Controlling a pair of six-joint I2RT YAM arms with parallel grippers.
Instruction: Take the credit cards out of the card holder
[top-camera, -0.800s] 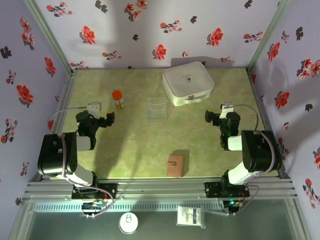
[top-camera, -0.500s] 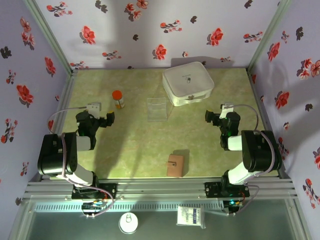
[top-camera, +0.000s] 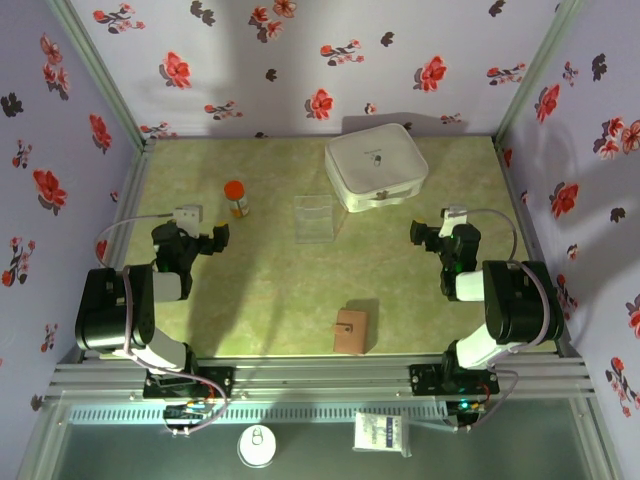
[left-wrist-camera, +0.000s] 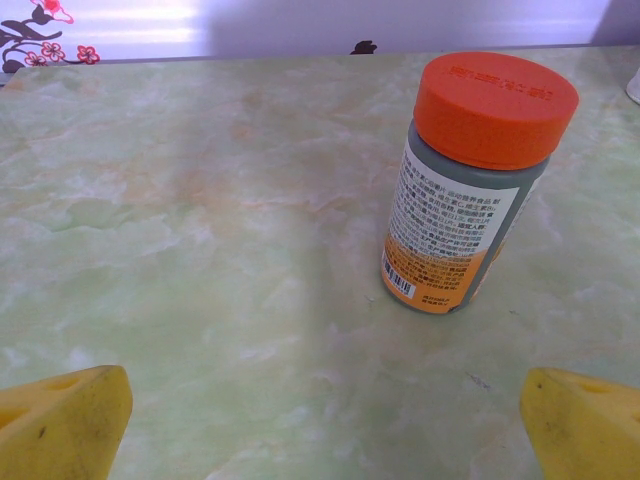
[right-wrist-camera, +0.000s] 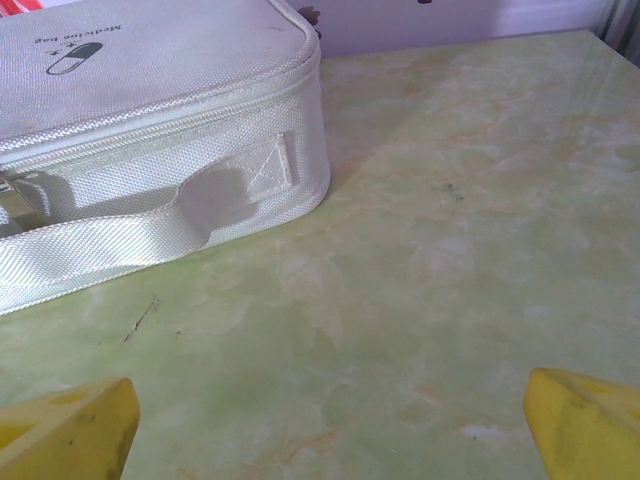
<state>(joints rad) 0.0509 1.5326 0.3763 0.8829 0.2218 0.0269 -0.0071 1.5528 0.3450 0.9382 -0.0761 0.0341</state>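
While the card holder (top-camera: 351, 331) lay folded shut near the worktop's (top-camera: 270, 290) front edge, somewhat right of centre, no credit cards could be seen. Presumably they sat inside, so nothing had been taken out yet.

Both arms were tucked back at their own sides. The left end effector (top-camera: 215, 238) hung released, its yellow fingers (left-wrist-camera: 60, 425) spread wide and empty, facing an orange-capped bottle (left-wrist-camera: 470, 190) that stood upright just ahead. The right end effector (top-camera: 418, 234) was likewise spread and empty, looking toward the white zip case (top-camera: 376, 170) at the back. That parked pose probably served to keep the middle free.

A clear tray (top-camera: 314, 217) stood well apart from the card holder, and bare surface lay all round it — room to approach from either side, though the front rail (top-camera: 320, 372) was near.
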